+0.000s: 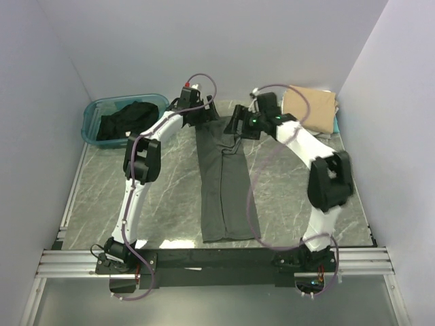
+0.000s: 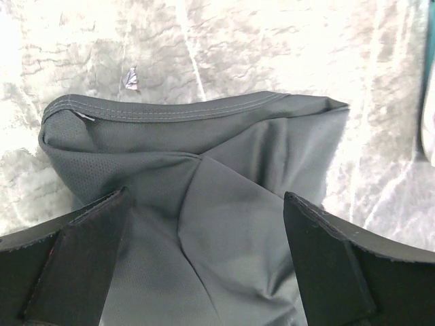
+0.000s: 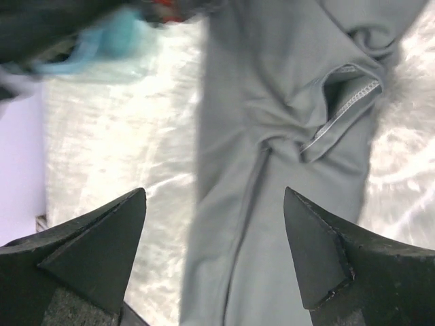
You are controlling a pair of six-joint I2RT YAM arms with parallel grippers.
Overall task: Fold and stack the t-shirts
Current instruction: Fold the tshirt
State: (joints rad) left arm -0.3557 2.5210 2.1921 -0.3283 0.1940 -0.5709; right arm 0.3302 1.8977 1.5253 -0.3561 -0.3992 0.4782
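A dark charcoal-grey t-shirt lies folded into a long narrow strip down the middle of the table. My left gripper hovers open over its far left corner; the left wrist view shows the shirt's hemmed far edge between the spread fingers. My right gripper hovers open over the far right part, above a bunched sleeve. A black t-shirt lies crumpled in the teal tub. A folded tan t-shirt lies at the far right on white and teal cloth.
The translucent teal tub stands at the far left corner. The walls close in on the left, far and right sides. The aluminium rail with both arm bases runs along the near edge.
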